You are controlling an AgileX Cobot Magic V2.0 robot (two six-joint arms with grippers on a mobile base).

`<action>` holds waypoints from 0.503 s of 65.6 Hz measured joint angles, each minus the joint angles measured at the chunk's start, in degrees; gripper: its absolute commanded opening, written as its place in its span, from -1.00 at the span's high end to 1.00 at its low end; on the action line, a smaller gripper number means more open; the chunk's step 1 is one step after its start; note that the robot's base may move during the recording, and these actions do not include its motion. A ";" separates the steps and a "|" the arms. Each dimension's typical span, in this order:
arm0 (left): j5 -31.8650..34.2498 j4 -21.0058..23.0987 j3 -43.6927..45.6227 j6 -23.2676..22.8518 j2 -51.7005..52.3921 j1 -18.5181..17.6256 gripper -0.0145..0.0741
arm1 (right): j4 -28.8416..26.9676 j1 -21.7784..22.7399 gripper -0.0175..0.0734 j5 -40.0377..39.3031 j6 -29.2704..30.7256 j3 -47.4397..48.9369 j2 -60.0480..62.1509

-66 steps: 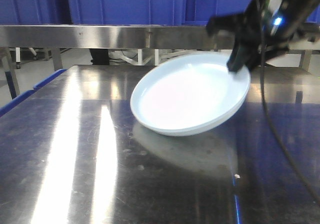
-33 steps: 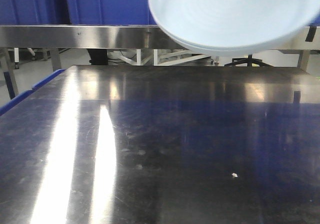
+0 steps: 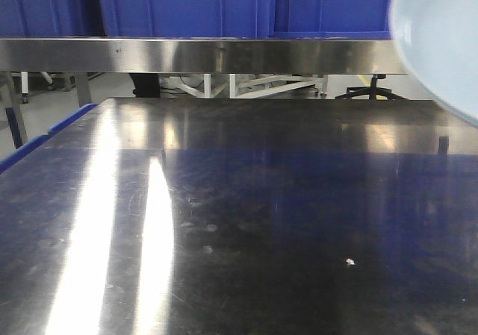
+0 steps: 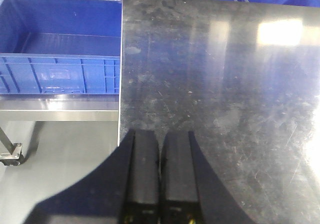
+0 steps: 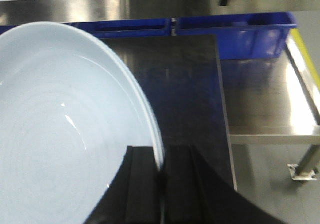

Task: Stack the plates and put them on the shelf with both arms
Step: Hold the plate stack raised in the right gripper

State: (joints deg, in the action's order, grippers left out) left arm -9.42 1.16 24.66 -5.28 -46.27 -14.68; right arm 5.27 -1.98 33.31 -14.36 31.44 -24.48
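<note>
I had the right jaws clamped on the plates (image 5: pixel 60 124) by the rim so both hung clear of the desk (image 3: pixel 224 223), left jaws pressed together, empty.

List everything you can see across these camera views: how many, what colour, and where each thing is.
plates: seemingly two stacked, white, in the air at the front view's right edge
table: one, steel, filling the foreground
shelf: one, steel, behind the table
bins: several, blue, above the shelf and beside the table
speck: one, white, on the table
left claw: one, black, shut, empty, over the table's edge
right claw: one, black, shut on the plates' rim
</note>
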 measured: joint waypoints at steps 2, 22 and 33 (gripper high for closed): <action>0.00 0.00 0.00 0.00 0.00 0.00 0.48 | 0.00 0.45 0.51 0.88 0.00 -0.49 1.46; 0.00 0.00 0.00 0.00 0.00 0.00 0.48 | -0.11 3.44 0.51 5.86 0.00 -2.35 8.45; 0.00 0.00 0.00 0.00 0.00 0.00 0.48 | -0.32 3.44 0.51 5.86 0.00 -2.35 8.45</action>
State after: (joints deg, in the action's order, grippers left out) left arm -9.42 1.16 24.66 -5.28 -46.27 -14.68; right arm 4.95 1.46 39.18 -14.36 29.09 -16.03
